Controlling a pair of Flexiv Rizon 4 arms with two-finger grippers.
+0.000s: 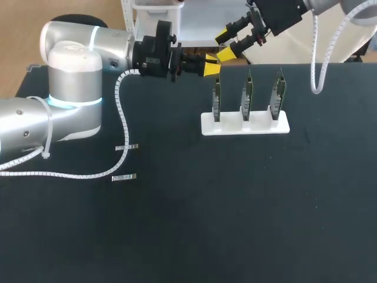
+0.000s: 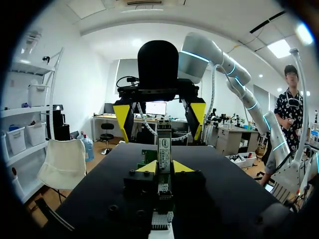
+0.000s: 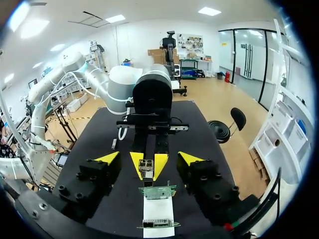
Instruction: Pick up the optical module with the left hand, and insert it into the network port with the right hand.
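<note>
At the table's (image 1: 330,79) far edge the left hand (image 1: 213,66) pinches the optical module (image 2: 164,149); right hand (image 1: 225,45) spread, seemingly apart.

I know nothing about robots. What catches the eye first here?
Two yellow-tipped grippers face each other near the far edge of the black table: the left gripper pinches a small optical module, the right gripper stands open before it. Close by, a white stand holds three upright green boards.

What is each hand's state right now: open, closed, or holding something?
Left hand: closed on the optical module.
Right hand: open, holding nothing.
</note>
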